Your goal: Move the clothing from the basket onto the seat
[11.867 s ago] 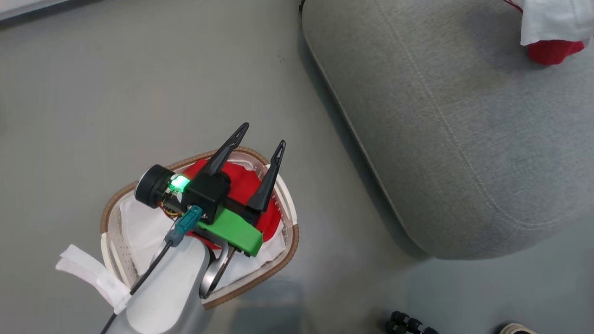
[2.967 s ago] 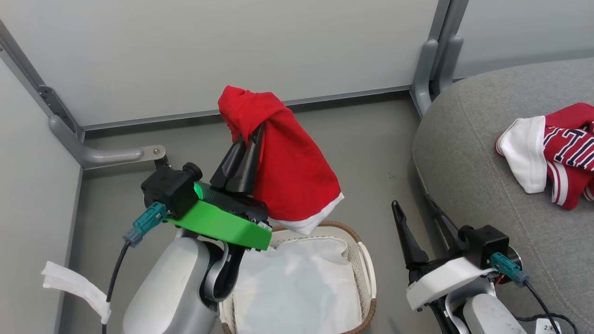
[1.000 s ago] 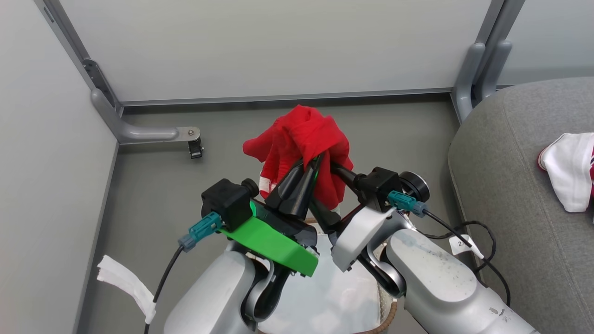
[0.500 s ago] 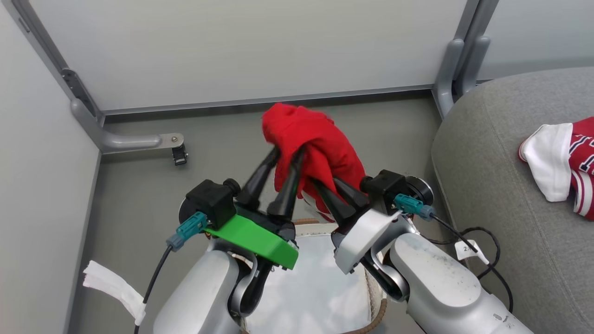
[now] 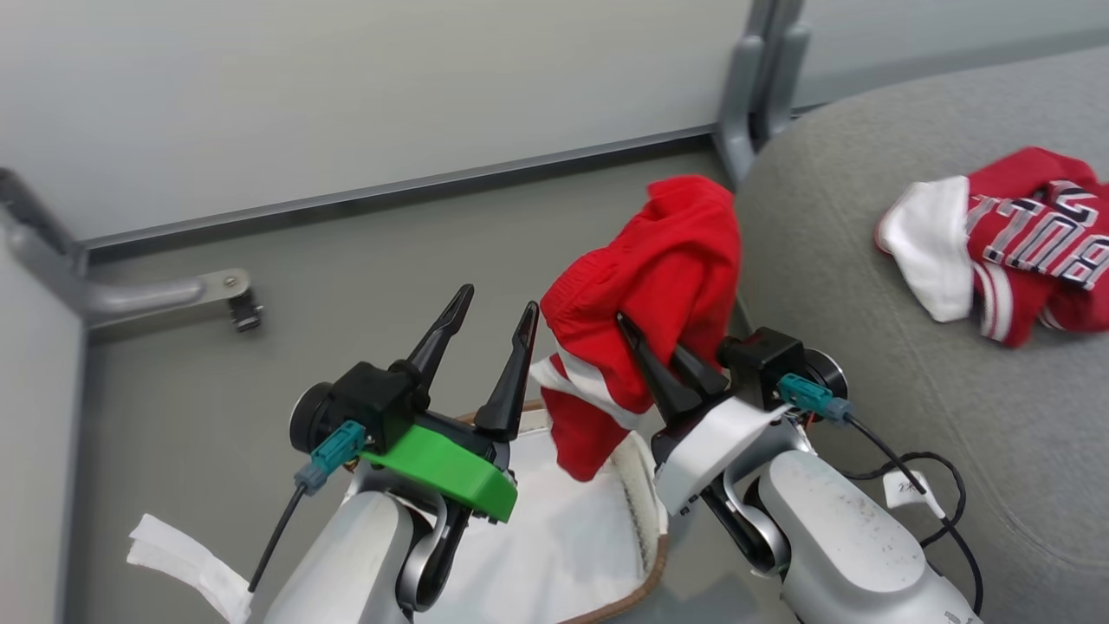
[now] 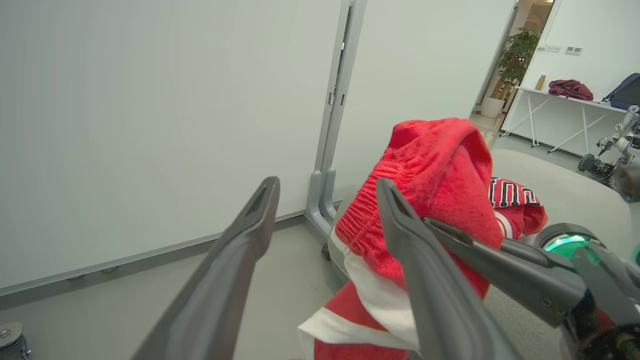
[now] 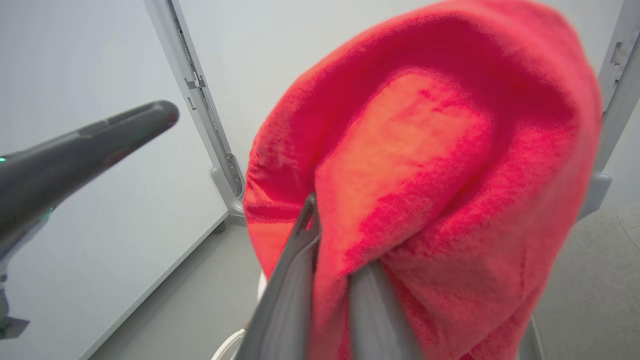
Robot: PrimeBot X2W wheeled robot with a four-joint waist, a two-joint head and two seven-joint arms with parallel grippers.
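Note:
A red garment (image 5: pixel 667 260) with white trim hangs in the air, pinched by my right gripper (image 5: pixel 650 334), which is shut on it just left of the grey seat (image 5: pixel 866 364). In the right wrist view the cloth (image 7: pixel 425 150) drapes over that gripper (image 7: pixel 335 260). My left gripper (image 5: pixel 498 299) stands open and holds nothing, a little left of the garment (image 6: pixel 440 170), above the basket (image 5: pixel 645 563). Another red garment with lettering (image 5: pixel 1022 234) lies on the seat. The left wrist view has the left gripper (image 6: pixel 325 192) open beside the cloth.
A plain white sheet (image 5: pixel 554 537) lines the basket. Pale partition walls stand behind, with a metal post foot (image 5: pixel 754 78) at the seat's corner and a bracket foot (image 5: pixel 173 295) on the floor at the left. A black cable (image 5: pixel 918 468) loops by my right forearm.
My left gripper has opened and let go of the red garment. The right gripper has shut on it and carries it toward the seat. The camera has turned right.

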